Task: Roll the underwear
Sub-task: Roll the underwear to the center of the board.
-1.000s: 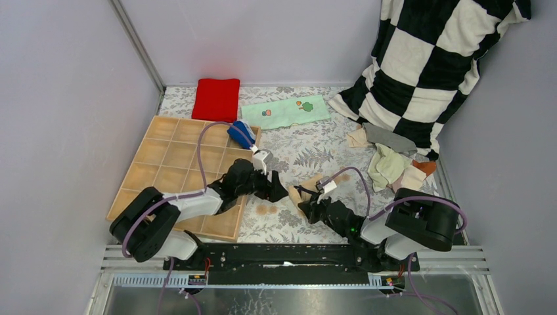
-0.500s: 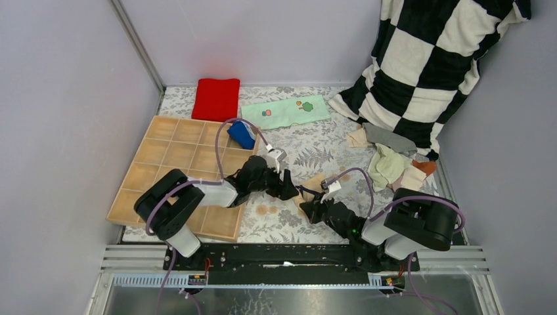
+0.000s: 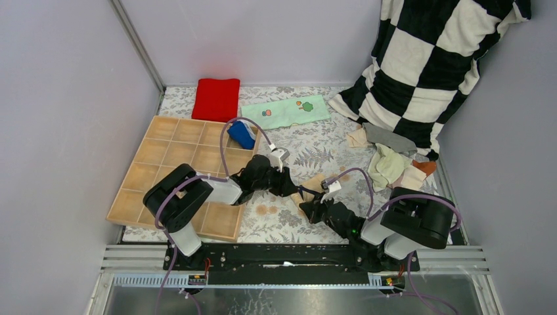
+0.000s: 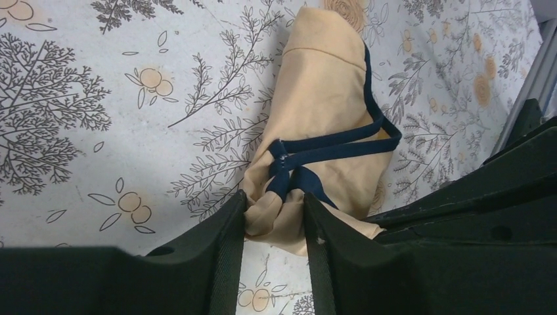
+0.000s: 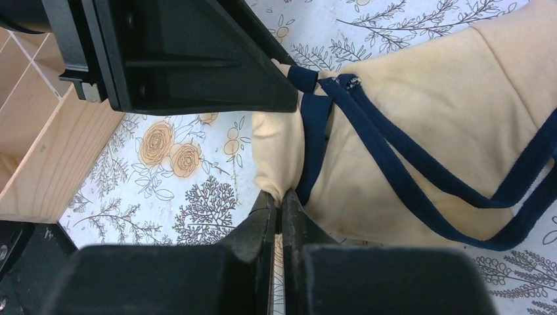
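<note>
The tan underwear with dark trim (image 3: 315, 182) lies bunched on the flowered table cover between my two arms. My left gripper (image 3: 289, 188) reaches it from the left. In the left wrist view a bunched corner of the tan underwear (image 4: 328, 111) fills the narrow gap at the left gripper (image 4: 274, 202), whose jaws are still closing on it. My right gripper (image 3: 307, 209) comes from the near side. In the right wrist view the right gripper (image 5: 281, 198) pinches the edge of the tan underwear (image 5: 427, 131). A blue striped brief (image 3: 241, 134) sits in the wooden tray.
The wooden compartment tray (image 3: 177, 167) lies at the left. A red folded cloth (image 3: 216, 98) and a mint printed cloth (image 3: 284, 111) lie at the back. A pile of other briefs (image 3: 394, 164) rests by the checkered pillow (image 3: 427, 59) at the right.
My left arm has swung right from the tray edge to the tan underwear, leaving the blue brief in the tray. The right arm has hardly moved.
</note>
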Action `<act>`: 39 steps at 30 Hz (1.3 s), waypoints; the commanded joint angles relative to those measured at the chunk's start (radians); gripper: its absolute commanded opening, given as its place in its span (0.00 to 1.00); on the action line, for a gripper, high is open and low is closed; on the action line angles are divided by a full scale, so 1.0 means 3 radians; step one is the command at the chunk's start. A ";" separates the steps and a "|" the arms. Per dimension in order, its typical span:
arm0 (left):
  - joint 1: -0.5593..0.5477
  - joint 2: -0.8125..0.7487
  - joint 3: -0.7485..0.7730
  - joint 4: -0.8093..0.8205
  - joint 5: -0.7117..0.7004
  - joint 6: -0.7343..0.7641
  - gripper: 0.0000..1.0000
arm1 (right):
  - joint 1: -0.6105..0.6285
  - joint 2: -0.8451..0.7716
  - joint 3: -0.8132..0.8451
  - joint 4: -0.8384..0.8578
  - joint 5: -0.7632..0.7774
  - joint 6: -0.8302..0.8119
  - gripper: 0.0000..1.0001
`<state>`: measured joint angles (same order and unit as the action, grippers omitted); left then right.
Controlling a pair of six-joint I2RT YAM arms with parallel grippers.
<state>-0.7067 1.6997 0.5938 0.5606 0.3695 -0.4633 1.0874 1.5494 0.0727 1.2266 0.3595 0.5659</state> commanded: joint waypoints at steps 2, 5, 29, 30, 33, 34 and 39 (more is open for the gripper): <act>-0.0016 0.0018 -0.0031 0.0171 -0.0002 0.0030 0.35 | 0.0021 0.0092 -0.0056 -0.0140 0.0148 0.0039 0.00; -0.0017 0.0030 0.0002 0.0122 -0.0023 -0.0001 0.28 | 0.0020 0.0059 -0.0068 -0.0102 0.0142 0.0000 0.08; -0.0143 -0.0766 -0.0115 -0.1163 -0.1025 0.0036 0.22 | 0.0020 -0.1778 0.0378 -0.1921 -0.0678 -0.2512 0.52; -0.0149 -0.0815 -0.0141 -0.1222 -0.1077 0.0019 0.22 | 0.0021 -0.1751 0.0411 -0.1925 -0.0799 -0.2707 0.53; -0.0165 -0.0923 -0.0207 -0.1379 -0.1169 -0.0031 0.22 | 0.0021 -0.1670 0.0346 -0.1666 -0.1169 -0.3338 0.54; -0.0166 -0.0946 -0.0225 -0.1410 -0.1192 -0.0039 0.22 | 0.0024 -0.1637 0.0339 -0.1626 -0.1298 -0.3545 0.54; -0.0170 -0.0911 -0.0169 -0.1544 -0.1194 -0.0038 0.23 | 0.0053 -0.1452 0.0435 -0.1586 -0.1591 -0.4258 0.54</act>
<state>-0.7521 1.4258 0.5377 0.1669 0.0513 -0.4736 1.0882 1.0790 0.1570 0.7067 0.0078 -0.4419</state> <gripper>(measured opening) 0.228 0.542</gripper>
